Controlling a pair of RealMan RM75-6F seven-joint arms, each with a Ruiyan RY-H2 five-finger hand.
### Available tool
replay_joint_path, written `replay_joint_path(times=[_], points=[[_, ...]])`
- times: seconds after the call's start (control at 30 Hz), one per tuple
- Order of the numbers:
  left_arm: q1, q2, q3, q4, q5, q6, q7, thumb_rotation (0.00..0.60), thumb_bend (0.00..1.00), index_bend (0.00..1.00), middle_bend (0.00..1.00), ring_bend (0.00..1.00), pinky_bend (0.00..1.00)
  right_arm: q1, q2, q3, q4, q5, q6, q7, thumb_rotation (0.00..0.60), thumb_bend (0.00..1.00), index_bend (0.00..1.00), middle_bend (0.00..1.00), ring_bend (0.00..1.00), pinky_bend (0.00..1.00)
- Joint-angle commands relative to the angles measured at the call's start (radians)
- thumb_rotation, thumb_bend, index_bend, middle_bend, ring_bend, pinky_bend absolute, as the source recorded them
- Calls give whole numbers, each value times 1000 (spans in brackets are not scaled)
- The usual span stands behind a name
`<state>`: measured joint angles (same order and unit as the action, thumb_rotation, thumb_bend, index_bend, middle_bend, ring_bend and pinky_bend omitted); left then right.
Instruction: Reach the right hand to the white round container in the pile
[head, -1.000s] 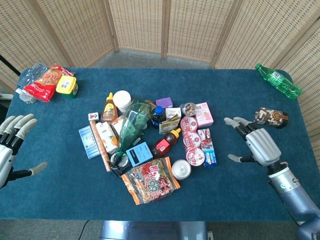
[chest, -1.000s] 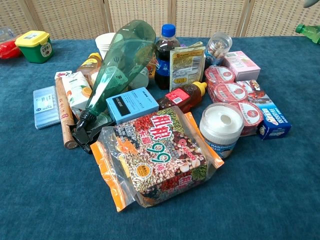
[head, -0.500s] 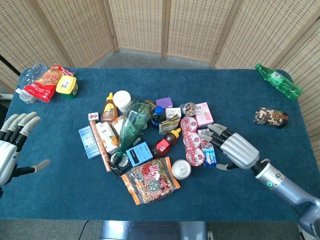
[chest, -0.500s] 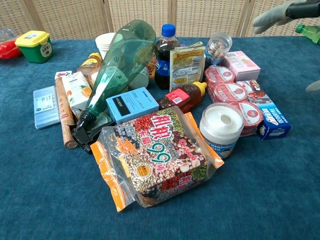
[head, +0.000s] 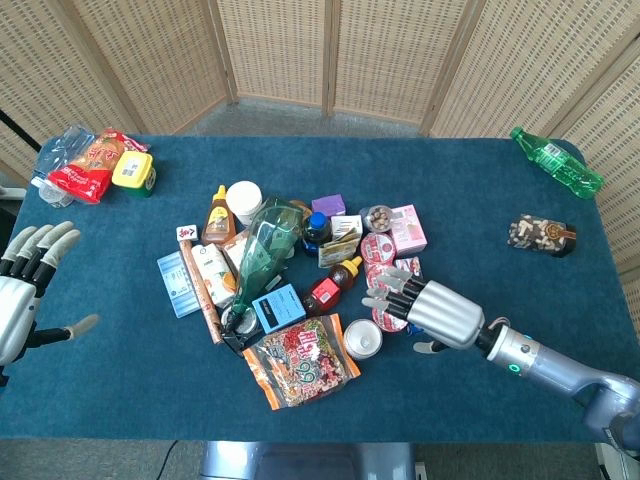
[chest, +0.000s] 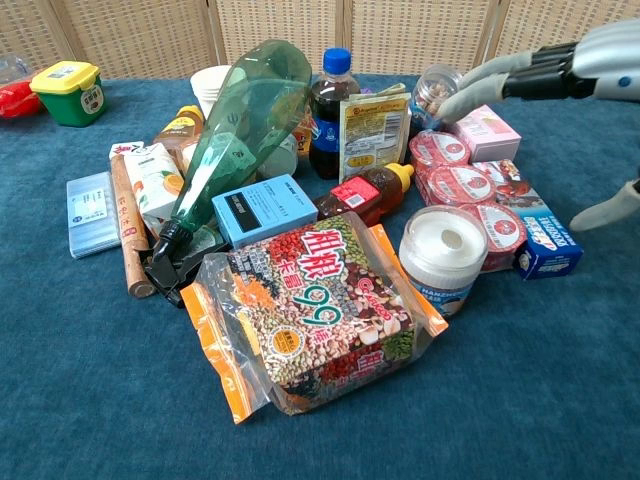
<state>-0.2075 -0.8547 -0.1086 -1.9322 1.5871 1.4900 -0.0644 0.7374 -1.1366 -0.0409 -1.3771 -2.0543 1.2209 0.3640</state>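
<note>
- White round container (chest: 443, 256): upright at the 4 o'clock edge of the pile, flat white lid with a central dimple; touching the grain bag at its 9 o'clock, red-lidded cups just beside it at 1 o'clock. Untouched.
- Right hand (head: 428, 307): unclenched, fingers (chest: 478, 84) spread and empty, stretched over the red-lidded cups, at 2 o'clock from the container and apart from it; thumb hanging lower, near the blue box.
- Left hand (head: 22, 285): at the table's 9 o'clock edge, released, fingers apart, holding nothing; well apart from the pile.
- Mixed-grain bag (chest: 318, 312): orange-edged, lying flat at the pile's 6 o'clock.
- Green spray bottle (chest: 235, 135): tilted across the pile's middle, nozzle toward 7 o'clock.
- Red-lidded cups (chest: 460, 183): row along the pile's 3 o'clock side.
- Blue box (chest: 545, 243): at 3 o'clock from the container, beside the cups.
- Pink box (chest: 482, 130): at the pile's 2 o'clock.
- Green plastic bottle (head: 556, 162): lying at the table's 2 o'clock corner.
- Blue table cloth (head: 150, 350): under everything.
</note>
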Motion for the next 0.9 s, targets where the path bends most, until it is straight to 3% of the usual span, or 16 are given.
replay_joint_path(times=[0.03, 0.33, 0.9], points=[[0, -2, 0, -1, -2, 0, 3, 600, 0, 69, 0, 0, 0, 35, -18, -14, 23, -20, -19, 8, 600, 0, 0, 0, 0, 44], [3, -4, -2, 2, -18, -1, 5, 600, 0, 69, 0, 0, 0, 88, -46, -49, 86, -45, -17, 26, 600, 0, 0, 0, 0, 0], [-2, -10, -9, 16, -42, -13, 1, 600, 0, 70, 0, 0, 0, 121, -110, -99, 150, -80, 0, -93, 600, 0, 0, 0, 0, 0]])
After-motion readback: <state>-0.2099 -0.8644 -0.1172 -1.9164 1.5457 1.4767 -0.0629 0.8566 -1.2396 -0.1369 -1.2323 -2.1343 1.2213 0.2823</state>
